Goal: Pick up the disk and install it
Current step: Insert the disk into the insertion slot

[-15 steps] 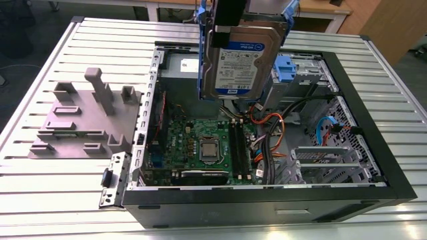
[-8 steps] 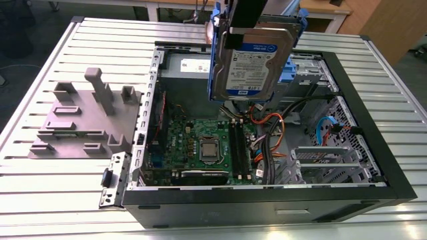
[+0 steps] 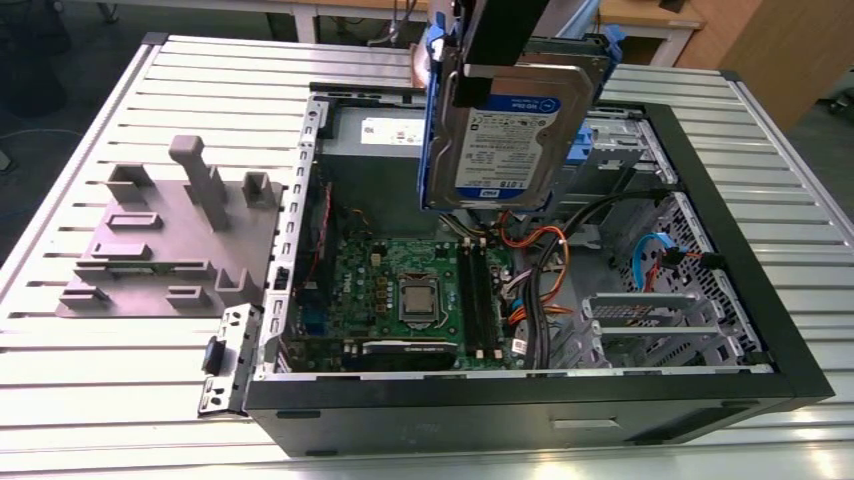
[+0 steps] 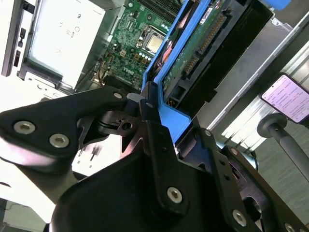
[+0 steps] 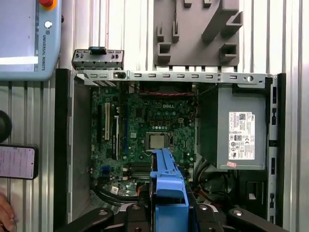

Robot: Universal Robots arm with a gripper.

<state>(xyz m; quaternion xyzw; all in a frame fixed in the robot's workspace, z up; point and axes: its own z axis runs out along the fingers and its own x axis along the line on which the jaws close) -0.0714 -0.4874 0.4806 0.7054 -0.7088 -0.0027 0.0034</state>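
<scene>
- I see the gripper [image 4: 153, 113] with its jaws squeezed tight on the disk [image 3: 514, 130], at a blue rail [image 5: 166, 193].
- The disk hangs upright over the open computer case [image 3: 467, 410] on the bench [image 3: 107, 390], above the green board [image 3: 367, 270]; I think it touches nothing below.

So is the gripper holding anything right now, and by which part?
The gripper holds the disk by its top end, clamped on the blue rails; the disk hangs upright over the open computer case.
</scene>
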